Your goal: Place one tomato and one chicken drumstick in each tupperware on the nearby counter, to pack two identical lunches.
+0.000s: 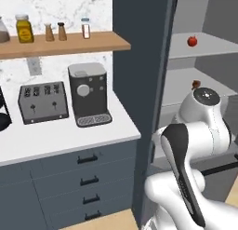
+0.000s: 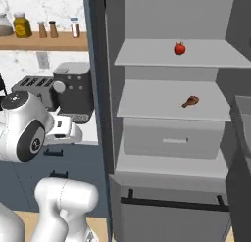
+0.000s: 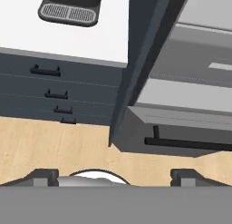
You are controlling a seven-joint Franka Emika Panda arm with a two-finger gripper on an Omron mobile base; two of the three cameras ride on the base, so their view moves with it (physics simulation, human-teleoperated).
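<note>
Right base view: a tomato is seen on the fridge's top shelf, a drumstick one shelf below. Nothing is packed yet. Gripper fingers are spread wide, empty, beside the counter.

Tomato on fridge shelf, counter left.

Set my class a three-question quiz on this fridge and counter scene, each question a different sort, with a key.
1. True or false: the tomato sits on the shelf above the chicken drumstick.
2. The gripper is: A open, B shut on the tomato, C shut on the drumstick.
3. Fill in: beside the toaster on the counter stands the ____.

Key: 1 true; 2 A; 3 coffee machine.
</note>
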